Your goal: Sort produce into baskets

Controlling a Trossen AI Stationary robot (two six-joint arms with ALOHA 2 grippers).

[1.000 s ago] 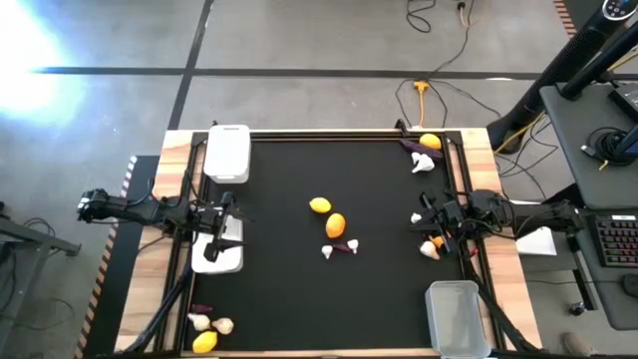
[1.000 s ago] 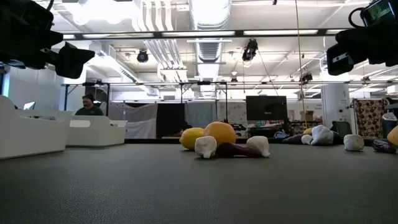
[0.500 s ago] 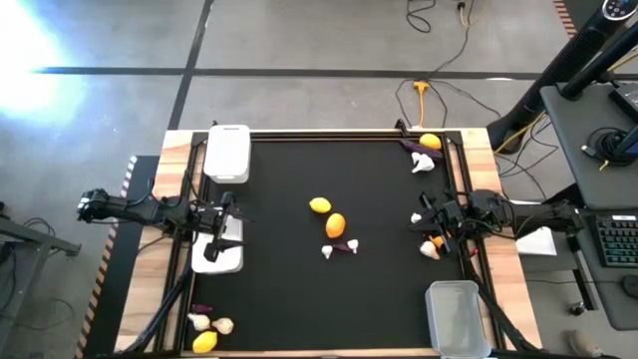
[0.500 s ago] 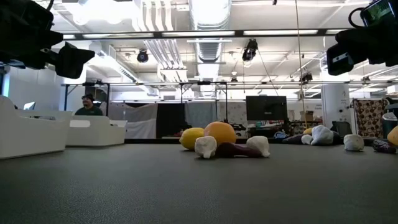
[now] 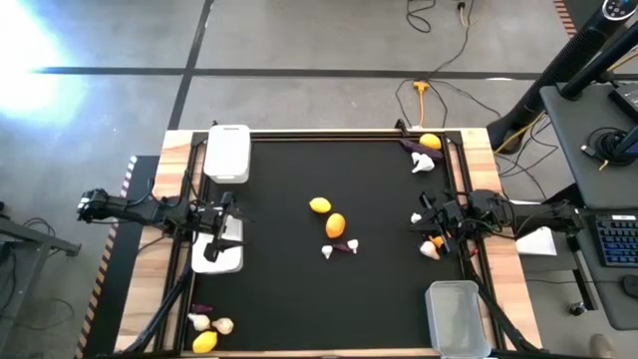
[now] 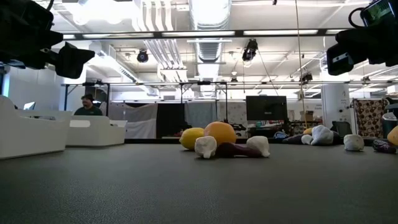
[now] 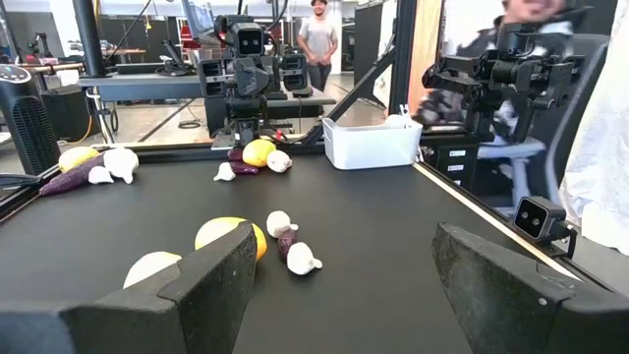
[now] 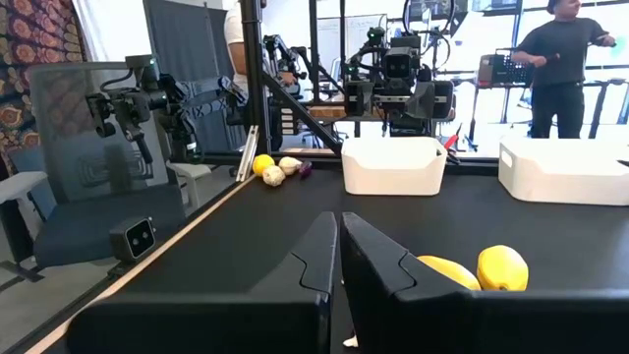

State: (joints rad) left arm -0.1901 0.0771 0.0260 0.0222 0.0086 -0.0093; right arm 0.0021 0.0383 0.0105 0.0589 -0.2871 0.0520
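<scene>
Nothing has been sorted yet: the middle cluster on the black counter (image 5: 289, 299) holds a yellow rounded fruit (image 5: 319, 205), an orange rounded fruit (image 5: 335, 225), a dark purple eggplant-like piece (image 5: 349, 245) and two white garlic-like bulbs (image 5: 327, 252), all lying between the two arms.

The left tool (image 5: 227, 221) hangs above the near opaque white tub (image 5: 216, 257) at the counter's left edge, its fingers (image 7: 211, 285) spread wide apart. The right tool (image 5: 427, 219) sits at the right edge with its fingers (image 8: 314, 258) pressed together, holding nothing.

From the right tool, a small group of an orange piece (image 5: 436, 240) and a white bulb (image 5: 429, 251) lies just beside it, toward the clear greyish tub (image 5: 457, 317). That arm is the nearer one for this group, though it would have to part its fingers first.

The middle cluster lies about equally far from both arms; the eggplant-like piece's long axis runs roughly across the counter from side to side. The far white tub (image 5: 227, 152) stands at the back left corner.
</scene>
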